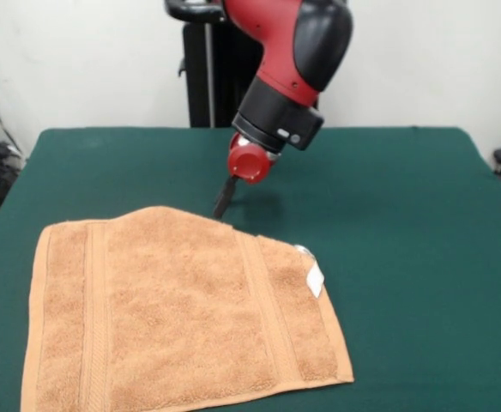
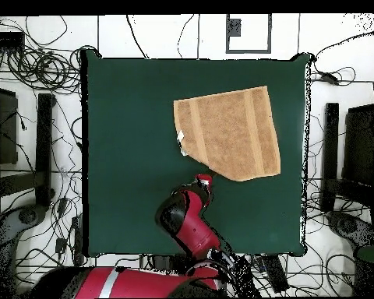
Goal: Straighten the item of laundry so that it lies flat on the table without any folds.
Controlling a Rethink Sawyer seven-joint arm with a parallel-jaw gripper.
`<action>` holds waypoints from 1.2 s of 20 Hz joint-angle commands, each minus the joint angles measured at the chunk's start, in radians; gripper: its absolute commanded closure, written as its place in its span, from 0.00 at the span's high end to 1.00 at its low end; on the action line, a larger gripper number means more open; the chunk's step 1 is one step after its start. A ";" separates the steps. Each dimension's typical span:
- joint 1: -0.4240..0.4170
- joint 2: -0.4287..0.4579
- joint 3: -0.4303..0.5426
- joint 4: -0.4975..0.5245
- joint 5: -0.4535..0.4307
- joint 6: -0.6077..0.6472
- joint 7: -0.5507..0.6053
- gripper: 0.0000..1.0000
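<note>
Here, the green bench (image 1: 422, 257) takes up most of the front view. Red and black arm (image 1: 289, 60) comes down from the far side. Orange-tan towel (image 1: 182, 318) lies on the bench, mostly spread, its far edge peaked rather than straight, one corner turned under by the white tag (image 1: 316, 279). The jaws (image 1: 224, 199) sit at that far edge; cannot tell if apart or together.

Green table (image 1: 422, 215) lies open across the right and upper left of the front view, only the towel (image 1: 182, 318) filling the lower left and the arm (image 1: 289, 77) hanging down at top centre.
</note>
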 commanded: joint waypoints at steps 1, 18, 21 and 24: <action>-0.003 0.009 0.087 -0.101 -0.002 0.025 0.162 1.00; -0.004 0.005 0.083 -0.135 0.029 0.071 0.118 1.00; 0.005 -0.013 0.078 -0.126 0.045 0.091 0.108 1.00; 0.010 -0.028 0.074 -0.120 0.050 0.106 0.100 1.00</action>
